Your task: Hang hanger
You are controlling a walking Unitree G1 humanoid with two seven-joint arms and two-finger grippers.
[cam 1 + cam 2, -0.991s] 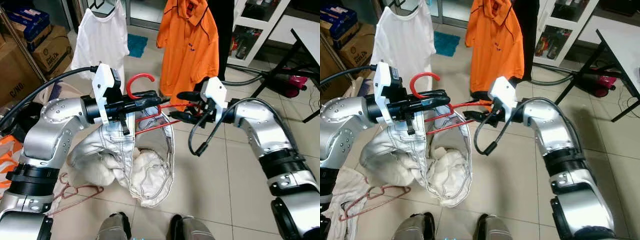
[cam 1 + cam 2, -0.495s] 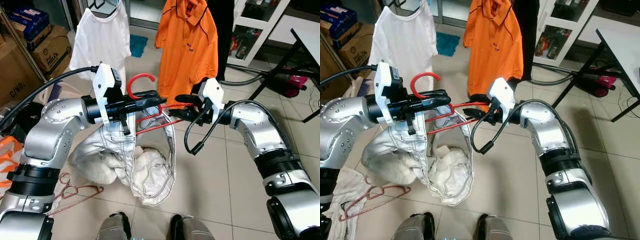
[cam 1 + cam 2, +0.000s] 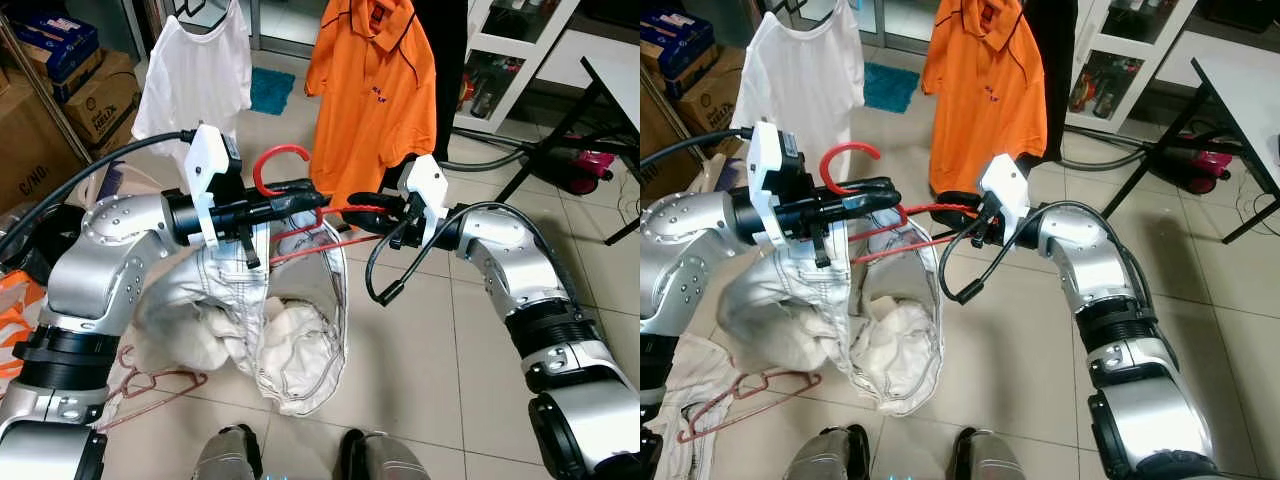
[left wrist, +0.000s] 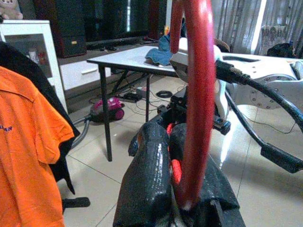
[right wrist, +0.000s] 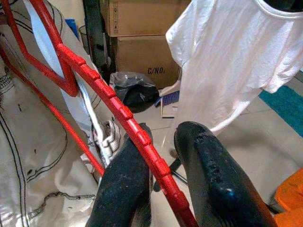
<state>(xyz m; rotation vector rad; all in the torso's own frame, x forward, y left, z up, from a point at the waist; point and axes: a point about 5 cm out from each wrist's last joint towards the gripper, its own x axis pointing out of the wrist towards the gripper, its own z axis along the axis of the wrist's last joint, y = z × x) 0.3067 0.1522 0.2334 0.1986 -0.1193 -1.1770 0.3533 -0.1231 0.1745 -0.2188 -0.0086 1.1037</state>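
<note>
We see the left gripper (image 3: 300, 197) pinched tight on the red hanger (image 3: 300, 215) just below its hook, the two black fingers (image 4: 147, 179) pressed against the neck while the curved hook stands upright above them. Behind those fingers the left forearm lies almost level across the chest, pointing toward the robot's right, with the white wrist block raised and a black cable looping back over the bent silver elbow. The right gripper (image 3: 368, 207) reaches in from the other side at about the same height, and in its wrist view we see its fingers (image 5: 208, 175) set on either side of the hanger's ridged red shoulder bar, close about it, though we cannot tell whether they truly press it. The right forearm slopes down and outward to a bent elbow, a black cable hanging in a loop beneath the wrist. A pale pair of trousers (image 3: 245, 320) droops from the hanger between the two arms, its legs sagging to the tiled floor (image 3: 430, 350). Beyond the grippers hang a white t-shirt (image 3: 195, 75) and an orange polo shirt (image 3: 375, 85). Another hanger (image 3: 150, 385) lies on the floor by the left arm.
</note>
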